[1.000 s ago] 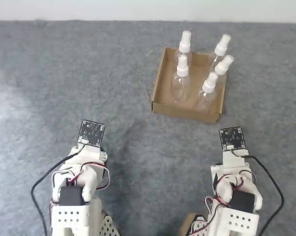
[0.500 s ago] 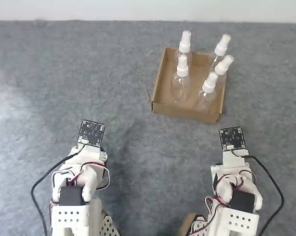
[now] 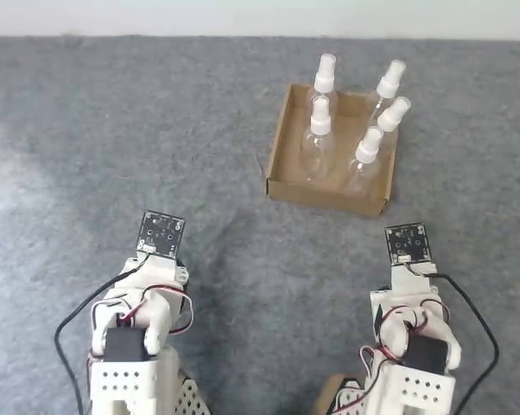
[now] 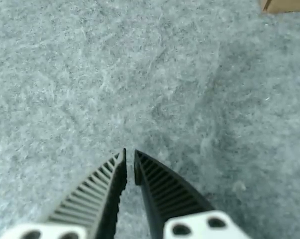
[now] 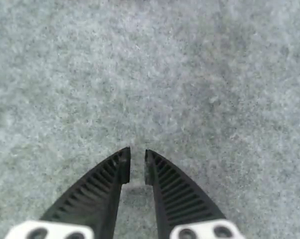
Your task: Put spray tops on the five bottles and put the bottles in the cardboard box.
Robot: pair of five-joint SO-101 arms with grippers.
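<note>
The cardboard box (image 3: 282,143) stands on the grey carpet at the back, right of centre. Several clear bottles with white spray tops stand upright inside it, among them one at the back left (image 3: 325,78), one at the back right (image 3: 390,82) and one at the front (image 3: 368,151). Both arms are folded back at the near edge, well short of the box. My left gripper (image 4: 129,154) hangs over bare carpet, shut and holding nothing. My right gripper (image 5: 136,152) is also over bare carpet, shut with nothing in it. A corner of the box (image 4: 284,5) shows in the left wrist view.
Grey carpet (image 3: 113,130) covers the whole table, with a pale wall strip along the far edge. The left arm (image 3: 143,316) and right arm (image 3: 411,333) sit at the near edge, each with a black cable looping beside it.
</note>
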